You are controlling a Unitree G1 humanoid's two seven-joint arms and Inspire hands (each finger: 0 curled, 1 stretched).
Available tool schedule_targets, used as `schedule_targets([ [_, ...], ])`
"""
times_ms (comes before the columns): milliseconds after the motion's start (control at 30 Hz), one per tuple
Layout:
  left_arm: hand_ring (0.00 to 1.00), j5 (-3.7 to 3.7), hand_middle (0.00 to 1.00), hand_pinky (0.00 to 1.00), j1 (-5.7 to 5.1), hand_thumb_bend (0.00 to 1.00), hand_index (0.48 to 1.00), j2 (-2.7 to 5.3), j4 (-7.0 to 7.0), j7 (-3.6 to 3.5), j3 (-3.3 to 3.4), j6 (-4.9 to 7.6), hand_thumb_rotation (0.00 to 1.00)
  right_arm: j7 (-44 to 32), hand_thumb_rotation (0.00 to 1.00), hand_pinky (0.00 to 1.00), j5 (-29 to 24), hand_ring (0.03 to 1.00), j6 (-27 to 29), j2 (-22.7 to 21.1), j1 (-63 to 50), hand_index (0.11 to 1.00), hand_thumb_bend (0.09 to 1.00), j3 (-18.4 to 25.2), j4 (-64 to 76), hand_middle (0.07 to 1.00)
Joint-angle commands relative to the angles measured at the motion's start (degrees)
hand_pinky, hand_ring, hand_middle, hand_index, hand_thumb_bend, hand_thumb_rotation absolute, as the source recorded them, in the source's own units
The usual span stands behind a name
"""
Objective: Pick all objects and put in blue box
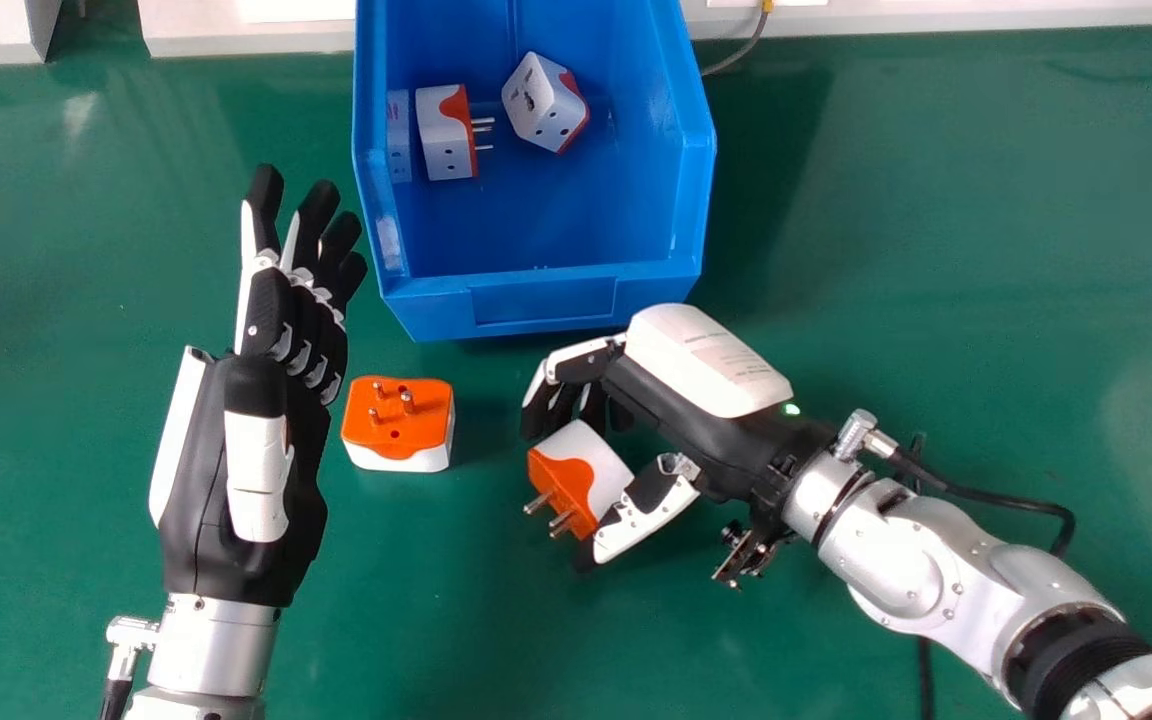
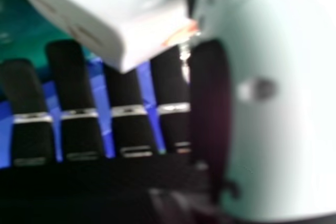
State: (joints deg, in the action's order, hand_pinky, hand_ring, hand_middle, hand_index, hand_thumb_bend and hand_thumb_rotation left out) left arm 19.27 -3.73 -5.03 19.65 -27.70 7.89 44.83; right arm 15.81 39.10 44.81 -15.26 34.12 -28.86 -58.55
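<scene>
My right hand (image 1: 696, 400) is below the blue box's near wall, curled round a white and orange plug adapter (image 1: 598, 470), whose pins point to the lower left. In the right hand view, the white adapter (image 2: 110, 9) lies between the thumb and fingers of my right hand (image 2: 71, 129). Another adapter (image 1: 396, 415) rests pins-up on the table, just right of my left hand (image 1: 261, 430), which is open with straight fingers. Inside the blue box (image 1: 546, 300) are two adapters, one (image 1: 444, 140) at its left side and one (image 1: 539, 100) tilted near the middle.
The green table (image 1: 986, 250) surrounds the box. White edging (image 1: 986, 15) runs along the table's far side, with a thin cable (image 1: 741, 50) beside the box's right wall. A black cable (image 1: 996, 502) loops over my right forearm.
</scene>
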Motion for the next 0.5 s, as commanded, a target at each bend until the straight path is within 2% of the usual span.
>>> schedule_targets([
  [0, 0.99, 0.45, 1.0, 1.0, 0.14, 0.9, 1.0, -0.04, -0.83, -0.44, 0.04, 0.79, 0.99, 1.7, 0.0, 0.36, -0.6, 0.403, 1.9, -0.6, 0.4, 0.528, 0.55, 0.9, 1.2, 0.459],
  [200, 0.99, 0.51, 1.0, 1.0, 0.15, 0.9, 1.0, 0.02, -0.72, -0.51, 0.07, 0.76, 0.99, -0.4, 0.0, 0.35, -3.5, 0.393, 3.2, -1.5, -0.9, 0.525, 0.541, 2.8, 4.7, 0.453],
  [467, 0.99, 0.33, 1.0, 1.0, 0.25, 0.9, 1.0, 0.07, -0.86, -0.37, 0.05, 0.54, 0.99, -7.5, 0.0, 0.34, -10.0, 0.386, 4.3, -3.2, -4.7, 0.519, 0.531, 6.8, 14.3, 0.451],
])
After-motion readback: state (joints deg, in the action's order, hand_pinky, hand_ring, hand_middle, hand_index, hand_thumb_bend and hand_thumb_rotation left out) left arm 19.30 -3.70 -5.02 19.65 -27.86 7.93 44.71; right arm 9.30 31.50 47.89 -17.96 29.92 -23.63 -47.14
